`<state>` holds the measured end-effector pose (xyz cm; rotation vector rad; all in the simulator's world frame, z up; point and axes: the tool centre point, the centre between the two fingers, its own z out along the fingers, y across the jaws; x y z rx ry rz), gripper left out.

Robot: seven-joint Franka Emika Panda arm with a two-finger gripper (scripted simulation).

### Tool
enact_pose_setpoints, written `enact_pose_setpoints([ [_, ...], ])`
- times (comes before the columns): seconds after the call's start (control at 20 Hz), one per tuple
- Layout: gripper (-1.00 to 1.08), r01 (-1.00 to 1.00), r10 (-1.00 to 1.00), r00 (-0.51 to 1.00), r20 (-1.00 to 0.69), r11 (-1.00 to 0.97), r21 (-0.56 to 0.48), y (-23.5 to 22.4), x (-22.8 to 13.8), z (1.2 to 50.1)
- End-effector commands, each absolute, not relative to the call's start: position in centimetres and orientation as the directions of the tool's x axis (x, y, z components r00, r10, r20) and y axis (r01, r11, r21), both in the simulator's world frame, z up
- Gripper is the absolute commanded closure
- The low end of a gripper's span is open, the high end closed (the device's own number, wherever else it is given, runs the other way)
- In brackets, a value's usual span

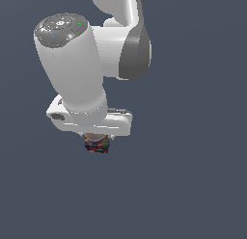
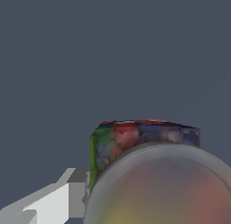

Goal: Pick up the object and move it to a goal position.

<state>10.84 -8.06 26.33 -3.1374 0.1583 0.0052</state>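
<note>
Object (image 2: 144,137), short box shape, mottled red, blue and green sides, pale rounded top; tool (image 1: 96,137) grip state unclear

place: simulated scene | evidence: featureless grey-blue backdrop (image 1: 193,185), flat rendered shading, no furnishings

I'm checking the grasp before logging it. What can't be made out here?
- Gripper jaws: exterior view, hidden under the hand; open or shut unclear.
- Can top: exterior view, covered by the hand.
- Can lower part: wrist view, hidden behind the blurred rounded shape in front.
- Second finger: wrist view, only one finger shows.
</note>
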Motion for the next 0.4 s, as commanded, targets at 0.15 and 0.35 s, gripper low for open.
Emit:
enact_pose_setpoints([
  [0.15, 1.08, -0.1, -0.1, 0.995, 0.0, -0.995, 0.0, -8.63, 11.11, 27.27],
  [0.35, 1.08, -0.1, -0.1, 0.995, 0.0, -0.995, 0.0, -8.49, 11.13, 27.12],
])
